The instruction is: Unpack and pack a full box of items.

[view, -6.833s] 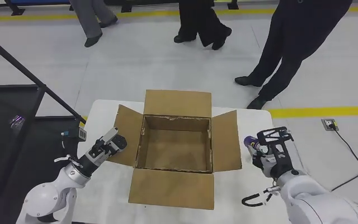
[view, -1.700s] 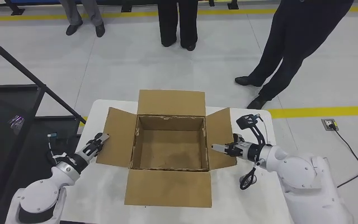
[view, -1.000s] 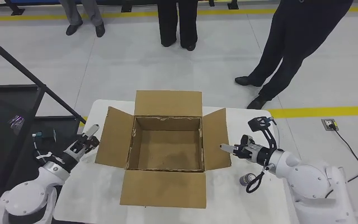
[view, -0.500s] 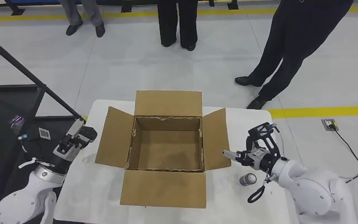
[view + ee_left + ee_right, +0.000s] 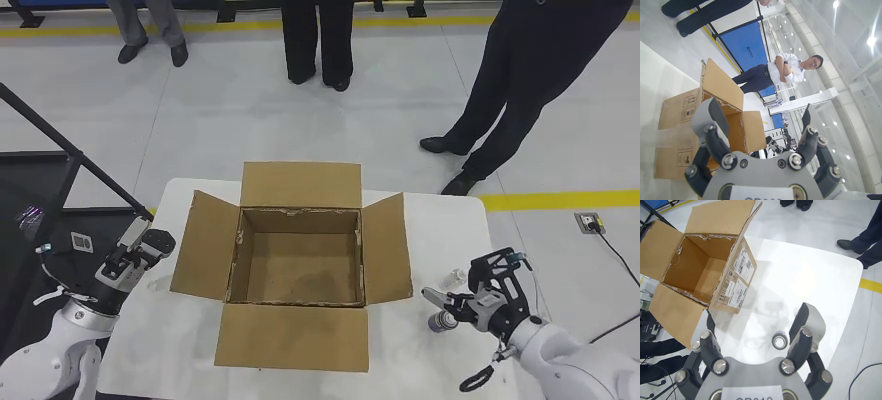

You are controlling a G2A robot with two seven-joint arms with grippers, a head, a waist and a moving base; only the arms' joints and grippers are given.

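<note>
My right hand (image 5: 755,311) is spread over the worktop (image 5: 810,275), and a small upright canister (image 5: 780,340) stands just beside one finger. My left hand (image 5: 761,106) is spread too, at the worktop's opposite edge. Between my hands sits the cardboard box (image 5: 300,185), flaps folded outward.

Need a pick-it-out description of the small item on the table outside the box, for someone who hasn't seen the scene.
On the white table stands an open cardboard box, flaps spread. To the robot's right of it, on the tabletop below the right gripper and its open fingers, stands a small can. Unlike the big brown box, it is tiny, round and silver-rimmed.
</note>
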